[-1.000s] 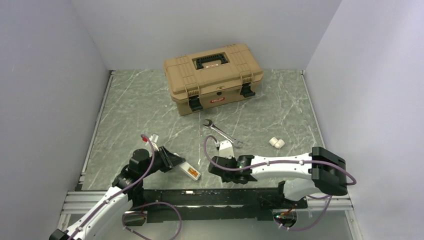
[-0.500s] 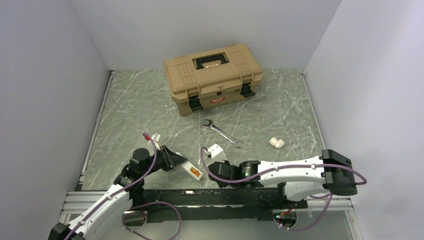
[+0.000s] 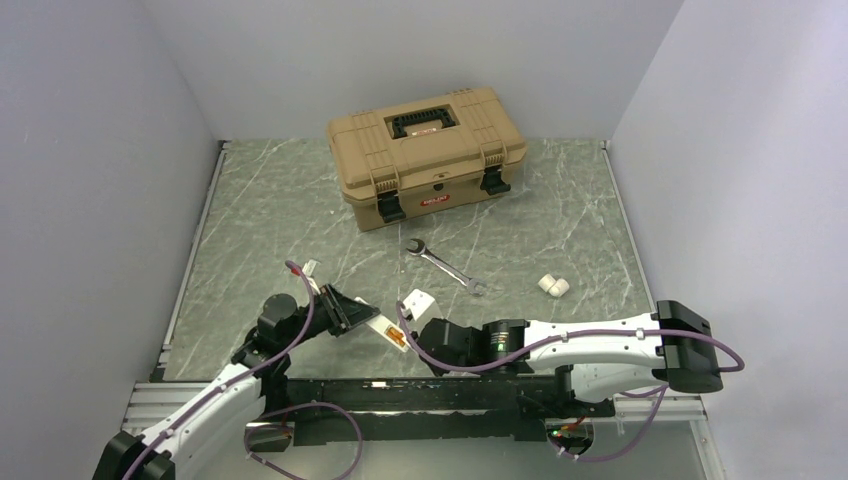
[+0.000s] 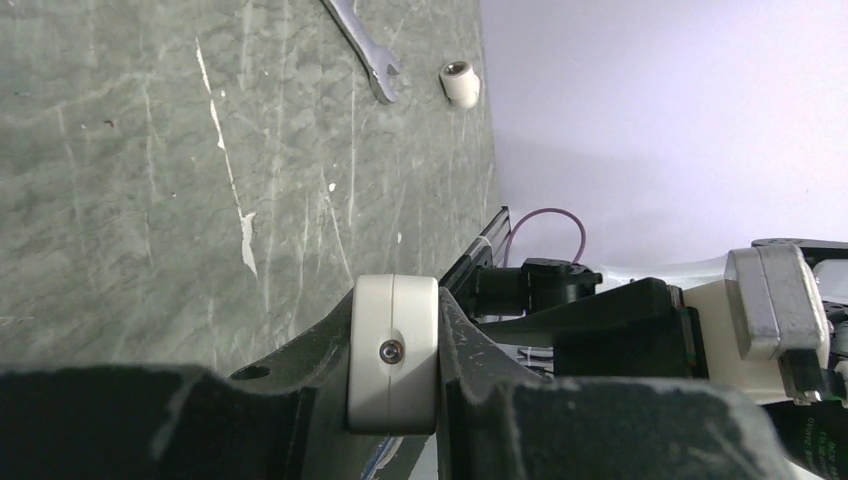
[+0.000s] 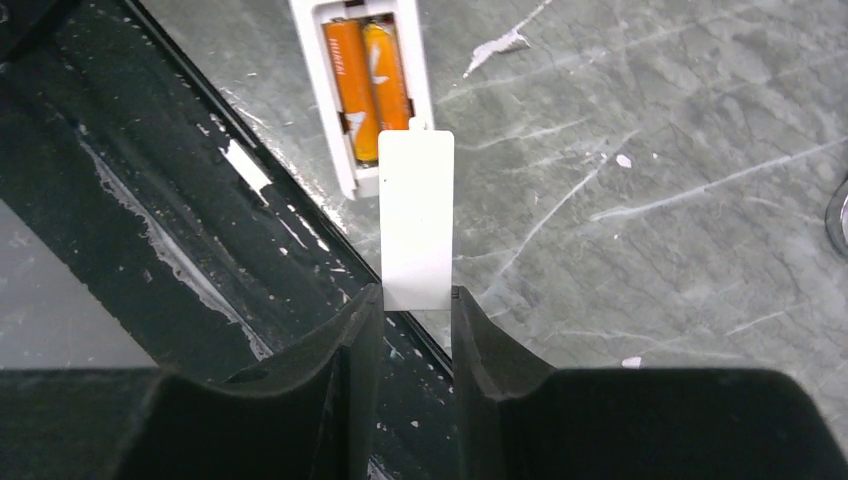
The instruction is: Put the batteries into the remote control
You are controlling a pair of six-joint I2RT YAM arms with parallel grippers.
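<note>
My left gripper (image 4: 393, 300) is shut on one end of the white remote control (image 4: 393, 350). The remote (image 3: 385, 330) points right, toward the right arm, and is held just above the near table edge. Its open recess faces up, with two orange batteries (image 5: 365, 75) lying side by side in it. My right gripper (image 5: 417, 295) is shut on a flat white battery cover (image 5: 417, 220). The cover's small tab is still a little short of the near end of the recess in the remote (image 5: 340, 165). The cover leaves both batteries in plain sight.
A steel wrench (image 3: 445, 265) lies mid-table, with two small white cylinders (image 3: 553, 285) to its right. A tan toolbox (image 3: 425, 155) stands shut at the back. The black base rail (image 5: 150, 200) runs just in front of the cover and remote.
My right arm has swung left, bringing the cover close to the remote. My left gripper has shifted the remote slightly right and away from the near edge.
</note>
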